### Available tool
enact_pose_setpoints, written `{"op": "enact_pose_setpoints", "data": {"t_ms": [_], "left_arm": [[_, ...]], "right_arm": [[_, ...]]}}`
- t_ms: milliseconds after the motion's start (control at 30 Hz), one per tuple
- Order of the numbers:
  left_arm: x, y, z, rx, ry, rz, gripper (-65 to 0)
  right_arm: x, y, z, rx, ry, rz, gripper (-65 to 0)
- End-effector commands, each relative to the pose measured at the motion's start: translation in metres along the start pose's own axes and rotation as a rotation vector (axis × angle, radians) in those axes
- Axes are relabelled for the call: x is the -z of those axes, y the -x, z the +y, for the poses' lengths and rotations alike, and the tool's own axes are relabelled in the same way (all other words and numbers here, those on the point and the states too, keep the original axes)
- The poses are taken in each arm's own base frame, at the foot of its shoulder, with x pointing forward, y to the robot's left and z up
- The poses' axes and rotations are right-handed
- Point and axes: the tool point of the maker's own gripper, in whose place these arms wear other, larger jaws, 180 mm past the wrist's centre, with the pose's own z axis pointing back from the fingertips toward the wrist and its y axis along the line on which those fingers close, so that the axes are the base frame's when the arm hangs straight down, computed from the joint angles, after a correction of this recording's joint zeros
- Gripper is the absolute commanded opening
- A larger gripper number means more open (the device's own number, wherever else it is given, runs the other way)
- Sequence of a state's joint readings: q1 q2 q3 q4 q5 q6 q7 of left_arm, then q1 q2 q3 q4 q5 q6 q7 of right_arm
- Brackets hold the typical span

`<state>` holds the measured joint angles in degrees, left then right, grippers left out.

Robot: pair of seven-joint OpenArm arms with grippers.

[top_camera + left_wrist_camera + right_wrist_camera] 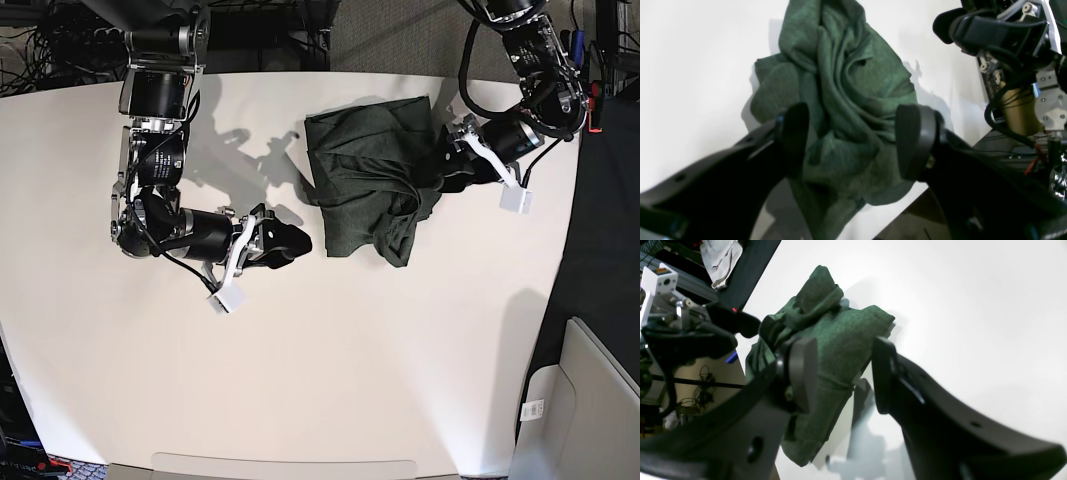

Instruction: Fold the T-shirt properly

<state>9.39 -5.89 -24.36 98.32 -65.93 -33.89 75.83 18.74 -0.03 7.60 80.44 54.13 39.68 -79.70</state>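
looking down the left wrist, the left gripper gapes empty above the bunched t-shirt. from the right wrist, the right gripper stands parted, holding nothing, short of the cloth. overhead, the shirt lies crumpled on the white table, left arm nearer.

Bright overhead light washes the white worktop nearly featureless in both wrist views. Soft grey shadows fall left of the T-shirt, while the near gripper fingers look blurred, perhaps out of focus.
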Motion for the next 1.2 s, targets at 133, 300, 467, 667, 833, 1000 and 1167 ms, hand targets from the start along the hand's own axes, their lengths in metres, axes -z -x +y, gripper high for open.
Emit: {"op": "enact_pose_setpoints", "data": {"t_ms": [133,300,467,667,833,1000,1167], "left_arm": [[-0.010,-0.001,-0.028,0.058,0.026,-0.035,-24.9],[-0.001,0.010,-0.051,0.074,0.076,-0.013,-24.9],[0.007,0.016,-0.061,0.080,0.111,0.012,-25.0],[0.011,0.021,-0.068,0.096,0.136,0.040,-25.0],[0.013,0.021,-0.073,0.167,0.163,0.079,-25.0],[0.010,0.019,-0.070,0.214,0.166,0.102,-25.0],[0.008,0.019,-0.067,0.220,0.156,0.110,-25.1]], "right_arm": [[-0.001,-0.014,0.002,-0.036,0.005,-0.027,-38.2],[0.006,0.002,0.008,-0.064,-0.003,0.040,-38.2],[0.007,0.017,0.008,-0.076,-0.003,0.093,-38.2],[0.005,0.020,0.006,-0.073,0.002,0.097,-38.2],[0.005,0.022,0.006,-0.072,-0.001,0.104,-38.2],[0.012,0.032,0.016,-0.082,-0.032,0.142,-38.3],[0.023,0.047,0.044,-0.137,-0.127,0.206,-43.4]]}}
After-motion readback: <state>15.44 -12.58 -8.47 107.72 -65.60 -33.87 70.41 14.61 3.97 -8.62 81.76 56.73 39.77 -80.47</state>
